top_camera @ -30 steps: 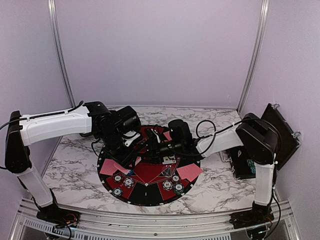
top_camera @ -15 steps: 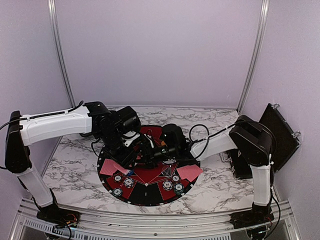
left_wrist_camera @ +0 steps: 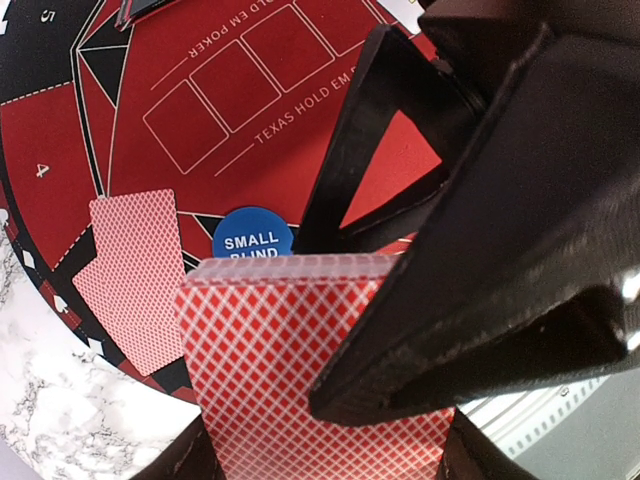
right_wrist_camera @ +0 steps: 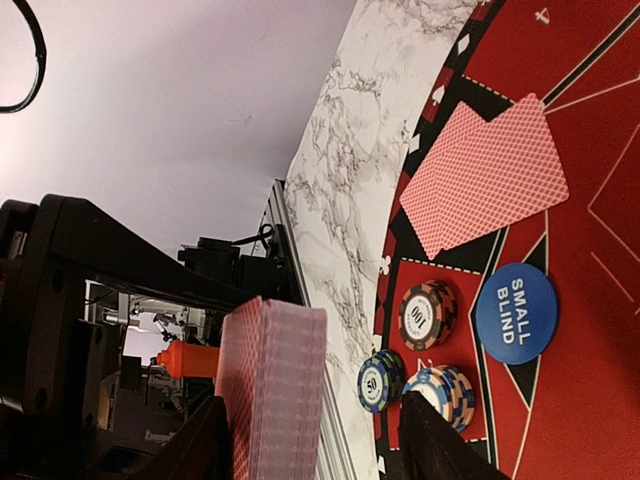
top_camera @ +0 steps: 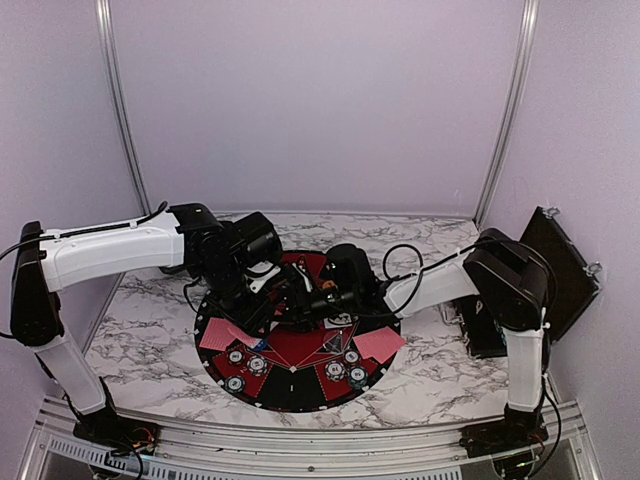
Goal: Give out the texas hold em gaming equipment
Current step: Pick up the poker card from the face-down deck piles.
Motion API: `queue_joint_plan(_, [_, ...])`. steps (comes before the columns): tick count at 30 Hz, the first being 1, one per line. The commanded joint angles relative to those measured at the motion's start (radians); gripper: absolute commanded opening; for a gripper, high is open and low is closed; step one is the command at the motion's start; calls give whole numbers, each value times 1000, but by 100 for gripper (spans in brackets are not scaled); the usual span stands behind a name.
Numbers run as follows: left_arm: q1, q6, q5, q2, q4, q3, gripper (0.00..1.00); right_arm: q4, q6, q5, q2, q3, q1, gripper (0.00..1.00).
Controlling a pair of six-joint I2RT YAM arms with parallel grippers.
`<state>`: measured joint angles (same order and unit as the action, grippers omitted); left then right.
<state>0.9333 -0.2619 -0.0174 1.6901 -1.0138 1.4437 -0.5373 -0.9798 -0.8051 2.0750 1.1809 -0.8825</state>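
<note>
Walls [top_camera: 320, 100]: pale lilac, plain.
Corner posts [top_camera: 118, 110]: silvery metal.
Table [top_camera: 140, 345]: white marble pattern, grey veins.
Light: seemingly soft, even.

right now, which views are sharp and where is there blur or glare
Top external: evenly lit, no hard shadows, but the chips are too small for detail. Left wrist: the small blind marker reads sharp, while a black finger near the lens is a featureless dark mass. Right wrist: chips and marker sharp, the near card deck slightly soft.
</note>
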Motion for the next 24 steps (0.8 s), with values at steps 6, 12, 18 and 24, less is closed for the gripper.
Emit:
queue_joint_plan(6, [3,8,-12,-16,-31,27,52,88,23,75,-23,-43,44,54])
queue_joint_plan(12, [3,8,-15,-14,-30,27,52,-36,-51,5,-35,-43,27,55])
queue_joint_plan(18, [3,8,-15,-10,-31,30,52,-56,-69,2,-43,-23,-2,57])
queue_joint_plan(24, [3,7,-15,-12,-31,33,52,-23,-49,5,-28,-11,-2,58])
